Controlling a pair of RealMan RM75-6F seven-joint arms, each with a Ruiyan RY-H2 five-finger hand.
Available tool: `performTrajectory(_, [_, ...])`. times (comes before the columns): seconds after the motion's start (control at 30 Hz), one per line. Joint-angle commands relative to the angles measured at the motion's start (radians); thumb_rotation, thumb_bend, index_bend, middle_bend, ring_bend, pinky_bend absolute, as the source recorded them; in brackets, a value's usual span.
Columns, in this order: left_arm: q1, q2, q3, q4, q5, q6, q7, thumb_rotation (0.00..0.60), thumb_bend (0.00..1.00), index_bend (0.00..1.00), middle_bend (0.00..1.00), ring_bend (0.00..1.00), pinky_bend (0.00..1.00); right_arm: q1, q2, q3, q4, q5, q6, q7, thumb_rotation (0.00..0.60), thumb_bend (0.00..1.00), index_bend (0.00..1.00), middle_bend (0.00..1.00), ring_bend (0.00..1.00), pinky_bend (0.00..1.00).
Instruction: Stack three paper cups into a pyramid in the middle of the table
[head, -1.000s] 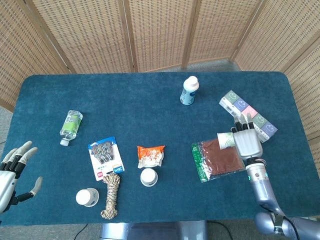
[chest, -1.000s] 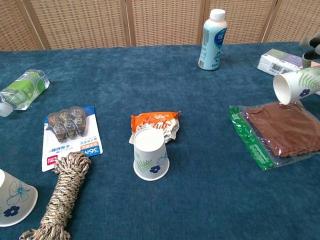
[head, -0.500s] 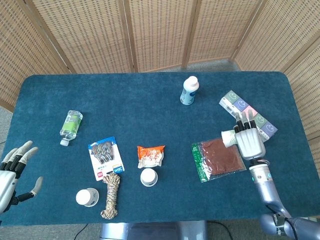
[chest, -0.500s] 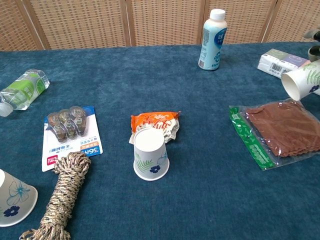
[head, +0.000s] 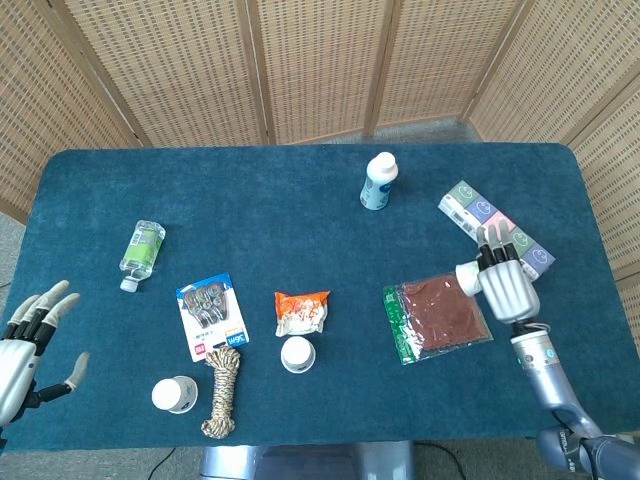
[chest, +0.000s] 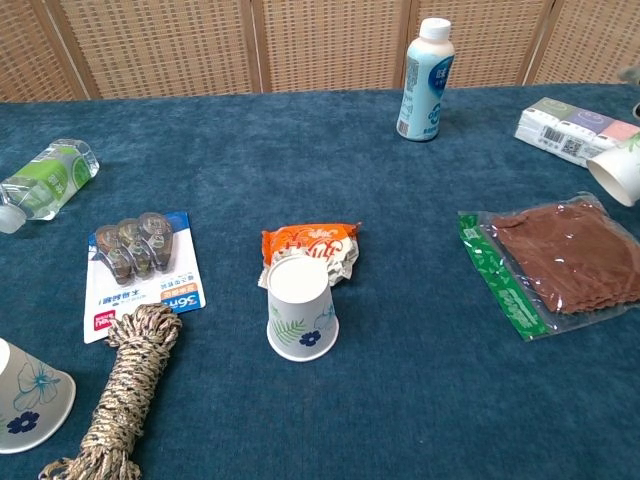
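One cup in hand, two on the counter

Our right hand (head: 508, 288) grips a paper cup (chest: 622, 170) sideways (thin, crushable; hold its wall lightly); left hand (head: 30, 335) hangs spread, holding nothing.

Staged test room: blue-clothed table (head: 300, 190), wicker screens (head: 310, 60)

little here can be read. the blister card (chest: 143, 273) of three small gadgets carries a blue band along its lower edge with white print that looks like "36m", and a small red tag at the corner whose characters are too small to make out. the white bottle (chest: 424, 79) has a blue label with illegible writing. the orange snack packet (chest: 311, 244) bears white characters, also illegible. the box (chest: 570, 128) shows a barcode, unreadable.
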Motion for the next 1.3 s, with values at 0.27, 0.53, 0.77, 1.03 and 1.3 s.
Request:
performTrajectory(0.27, [0.002,-0.003,0.002,0.004,0.000,-0.001,-0.002,0.369,0.51,0.08,0.00,0.00,0.00,-0.045,-0.059,-0.032,0.177,-0.102,0.016,-0.001,0.600,0.37,0.39,0.00,0.00,0.00])
performTrajectory(0.53, [-0.001,-0.007,0.002,0.009,0.002,-0.004,-0.005,0.367,0.51,0.08,0.00,0.00,0.00,-0.079,-0.095,-0.036,0.240,-0.137,0.022,-0.059,0.600,0.36,0.37,0.00,0.00,0.00])
performTrajectory(0.77, [0.004,-0.008,0.004,0.016,0.004,0.005,-0.015,0.369,0.51,0.08,0.00,0.00,0.00,-0.091,-0.102,-0.024,0.240,-0.153,0.012,-0.110,0.600,0.34,0.26,0.00,0.00,0.00])
performTrajectory(1.03, [0.008,-0.009,0.005,0.024,0.008,0.013,-0.028,0.368,0.51,0.08,0.00,0.00,0.00,-0.119,-0.088,-0.002,0.166,-0.150,0.028,-0.199,0.600,0.34,0.00,0.00,0.00,0.00])
performTrajectory(1.3, [0.004,-0.012,0.004,0.029,0.017,0.013,-0.035,0.369,0.51,0.08,0.00,0.00,0.00,-0.139,-0.039,0.034,0.051,-0.108,0.010,-0.257,0.600,0.34,0.00,0.00,0.00,0.00])
